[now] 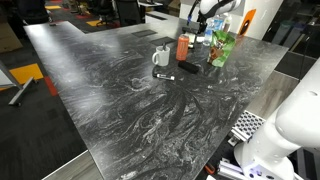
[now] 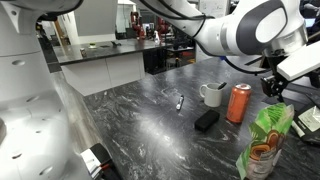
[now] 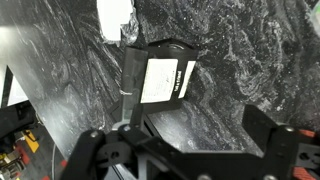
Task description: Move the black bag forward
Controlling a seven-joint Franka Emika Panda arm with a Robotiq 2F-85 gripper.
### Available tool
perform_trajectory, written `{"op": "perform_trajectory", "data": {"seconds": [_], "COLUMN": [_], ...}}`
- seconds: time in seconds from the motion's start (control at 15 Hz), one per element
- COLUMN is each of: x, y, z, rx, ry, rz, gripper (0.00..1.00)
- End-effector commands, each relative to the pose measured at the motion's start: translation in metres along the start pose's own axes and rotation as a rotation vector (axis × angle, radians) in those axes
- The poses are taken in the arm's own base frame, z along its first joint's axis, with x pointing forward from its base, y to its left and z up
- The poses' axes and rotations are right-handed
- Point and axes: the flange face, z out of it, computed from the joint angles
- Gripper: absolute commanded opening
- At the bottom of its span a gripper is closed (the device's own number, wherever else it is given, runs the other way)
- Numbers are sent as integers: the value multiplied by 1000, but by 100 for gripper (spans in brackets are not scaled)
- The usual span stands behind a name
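Black bag [image 3: 160, 78]: laid flat on the table [image 3: 250, 60], just ahead of the pincer.
Pincer [image 3: 185, 145]: held wide open, empty; it should be lowered over the bag's middle.
White mug [image 3: 115, 15]: near the bag; not to be bumped.

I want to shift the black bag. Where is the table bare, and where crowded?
Bare: in an exterior view, the broad table stretch camera-side of marker and black bag. Crowded: mug, can and green bag bunch beyond them.
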Motion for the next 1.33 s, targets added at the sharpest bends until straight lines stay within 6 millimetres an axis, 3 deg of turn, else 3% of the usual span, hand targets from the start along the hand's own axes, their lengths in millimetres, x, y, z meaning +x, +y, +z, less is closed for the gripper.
{"op": "perform_trajectory", "data": {"seconds": [0.0,0.33,0.87,1.27], "x": [-6,-21,-27,-27], "y": [14,23,21,15], "z": [10,18,34,28], "rx": [-46,-37,13,13], "ry": [1,21,80,71], "rz": [16,88,129,145], "gripper": [100,100,100,100]}}
